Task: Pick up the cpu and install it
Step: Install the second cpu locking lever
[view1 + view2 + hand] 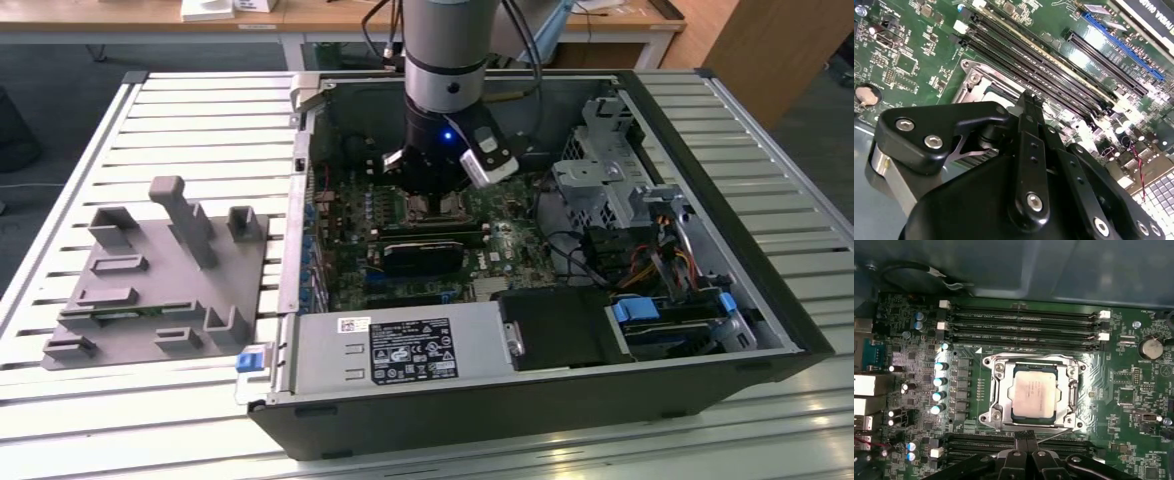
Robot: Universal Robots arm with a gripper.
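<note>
The cpu [1034, 392] lies flat in the socket [1030, 391] on the green board [1124, 385], its silvery top showing inside the metal frame in the first wrist view; nothing grips it. The pincer [1025, 436] hangs just above the socket's edge, fingers pressed together and holding nothing; in the second wrist view the pincer [1030, 100] points down at the board beside the socket frame [976, 80], with the long memory slots [1054, 75] running past it. In the exterior view the arm [445, 60] reaches down into the open case [694, 300], the pincer [434, 205] low over the board [521, 245]; the case lies on its side on the slatted desk [160, 130]; a grey tray [160, 275] with upright posts sits on the desk at the exterior view's left, well apart from the arm.
</note>
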